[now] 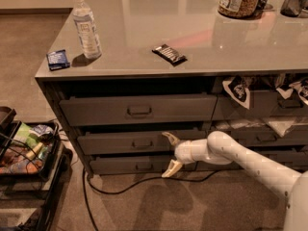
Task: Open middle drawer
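1. Gripper [169, 154] – jaws spread wide, holding nothing; one finger above the other, prob. to span the horiz. pull [143, 144].
2. Middle drawer [110, 143] – front just left of jaws; pull not yet straddled.

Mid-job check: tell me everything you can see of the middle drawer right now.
The middle drawer is a wide, dark grey, flat-fronted drawer, metal by its look, second from the top in its stack under the countertop. A small dark rectangular pull sits at its centre. It looks shut or barely out; none of its inside shows. The open gripper is in front of its right end, beside the pull; the upper finger overlaps the front, but contact cannot be told.
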`<state>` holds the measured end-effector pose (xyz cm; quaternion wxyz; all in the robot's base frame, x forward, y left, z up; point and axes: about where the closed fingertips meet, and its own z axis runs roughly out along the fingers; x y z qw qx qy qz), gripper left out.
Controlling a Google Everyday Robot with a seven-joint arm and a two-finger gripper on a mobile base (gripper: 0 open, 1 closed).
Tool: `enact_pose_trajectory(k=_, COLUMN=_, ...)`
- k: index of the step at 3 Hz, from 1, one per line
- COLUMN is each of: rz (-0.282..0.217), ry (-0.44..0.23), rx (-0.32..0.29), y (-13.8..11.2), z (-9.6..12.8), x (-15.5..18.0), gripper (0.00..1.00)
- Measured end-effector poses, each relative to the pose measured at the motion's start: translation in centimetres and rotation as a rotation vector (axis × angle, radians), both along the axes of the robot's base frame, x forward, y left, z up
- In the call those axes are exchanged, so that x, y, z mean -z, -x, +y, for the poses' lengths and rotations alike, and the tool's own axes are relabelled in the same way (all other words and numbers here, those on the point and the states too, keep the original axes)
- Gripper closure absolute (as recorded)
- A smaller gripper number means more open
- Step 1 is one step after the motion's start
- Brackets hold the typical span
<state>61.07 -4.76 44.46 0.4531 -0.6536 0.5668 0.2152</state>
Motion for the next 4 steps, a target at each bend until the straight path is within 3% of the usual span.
enact_pose_trajectory(k=1, rz=-0.032, ry=-0.017, rx=-0.003, y=-1.8, z=0.8, x=0.7, gripper=0.00)
enact_pose_trajectory(k=2, rz=-0.079, ry=0.034, rx=0.059, y=-3.8, z=0.8, x=1.3, gripper=0.00)
enact_pose_trajectory(k=3, rz=-0.079, ry=0.034, rx=0.059, y=-3.8, z=0.8, x=1.3, gripper=0.00)
enact_pose_trajectory(k=4, rz=-0.062, ry=0.103, rx=-0.006, y=-3.9, z=-0.3, x=1.5, gripper=0.00)
